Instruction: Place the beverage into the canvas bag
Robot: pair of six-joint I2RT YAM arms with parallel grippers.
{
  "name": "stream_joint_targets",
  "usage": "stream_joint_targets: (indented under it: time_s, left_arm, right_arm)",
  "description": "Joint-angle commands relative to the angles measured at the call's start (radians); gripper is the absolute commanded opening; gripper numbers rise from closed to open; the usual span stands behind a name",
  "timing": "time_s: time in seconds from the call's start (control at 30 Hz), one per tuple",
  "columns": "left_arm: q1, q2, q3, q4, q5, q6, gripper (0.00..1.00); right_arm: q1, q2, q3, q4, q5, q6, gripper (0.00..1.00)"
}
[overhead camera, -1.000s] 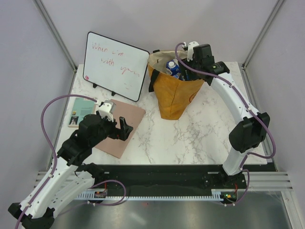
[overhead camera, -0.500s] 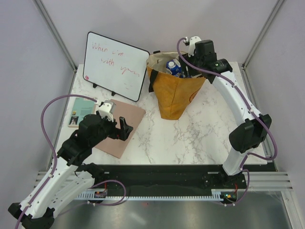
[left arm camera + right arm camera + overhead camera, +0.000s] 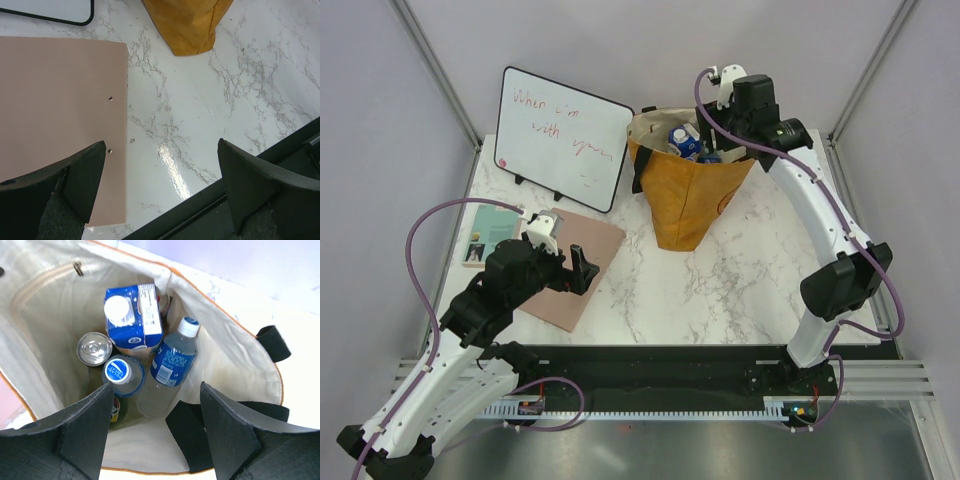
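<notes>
The mustard-brown canvas bag stands upright at the back of the table. My right gripper hangs open and empty above its mouth. The right wrist view looks down into the cream lining. Inside are a blue and white carton, a clear bottle with a blue label leaning right, a blue-capped bottle, a silver can and part of another can. A black strap lies over the near rim. My left gripper is open and empty, well above a pink board.
A whiteboard with red writing leans at the back left. The pink board lies on the marble top with a teal booklet to its left. A black rail runs along the near edge.
My right gripper has risen and drawn back a little above the bag's mouth, empty. The left arm has not moved.
</notes>
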Motion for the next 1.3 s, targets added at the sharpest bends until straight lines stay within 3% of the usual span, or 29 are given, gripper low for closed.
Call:
stream_joint_targets:
  time_s: [0.0, 0.17, 0.23, 0.57, 0.83, 1.27]
  left_arm:
    - [-0.002, -0.004, -0.004, 0.038, 0.007, 0.037, 1.0]
    - [-0.002, -0.001, -0.001, 0.038, 0.005, 0.035, 1.0]
    - [-0.002, -0.004, 0.004, 0.033, 0.005, 0.028, 1.0]
    - [-0.002, -0.03, 0.108, 0.0, -0.024, -0.015, 1.0]
    - [-0.002, 0.03, 0.317, -0.02, 0.025, -0.011, 1.0]
    - [-0.002, 0.079, 0.461, -0.011, 0.019, -0.086, 1.0]
  right_arm:
    - [0.01, -0.01, 0.075, 0.016, -0.006, 0.021, 0.77]
    - [0.017, -0.045, 0.098, 0.01, -0.01, 0.061, 0.81]
    - [0.021, -0.079, 0.094, 0.004, -0.017, 0.092, 0.98]
    - [0.064, -0.31, -0.047, 0.027, -0.025, 0.266, 0.98]
    - [0.066, -0.562, -0.366, 0.078, 0.056, 0.463, 0.98]
    - [0.066, -0.847, -0.483, 0.065, 0.09, 0.443, 0.98]
